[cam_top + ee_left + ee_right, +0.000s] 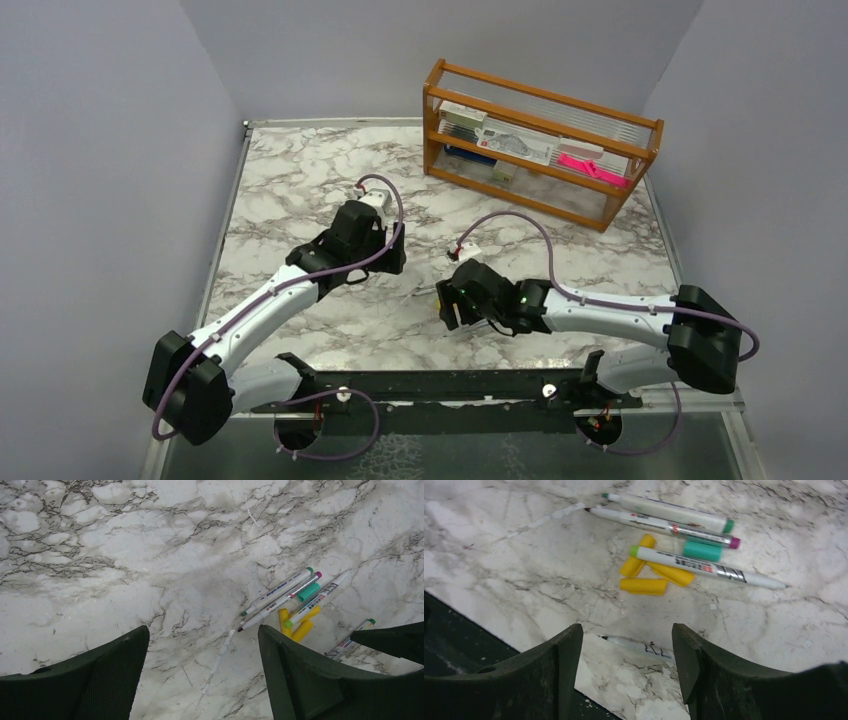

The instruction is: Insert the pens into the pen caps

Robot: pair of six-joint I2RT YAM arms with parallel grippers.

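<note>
Marbled white-and-grey table [300, 190] carries everything, with a wooden rack [540, 150] standing well apart at the back. Near the front, between the two arms, three of the pens [659, 526] lie in a loose fan. The pen caps crowd against them: three yellow caps [643, 585] touch one another with one pen resting across them, and a teal cap [702, 551] sits between two barrels. A fourth pen [639, 647] lies apart from the rest, directly below the right gripper [626, 627], whose fingers stand wide apart with nothing between them. The left gripper [202, 630] hovers near the cluster, likewise spread and empty. The pens look light, stiff and smooth-barrelled, so they will probably roll or skid under a glancing touch; a hold square across the mid-barrel, leaving the dark tip well clear, seems best. The caps are tiny, hollow and light, and may squirt out of a hard pinch, so a hold across the closed half with the mouth left free should suit. The fourth pen looks the easiest first pick, since nothing touches it.
</note>
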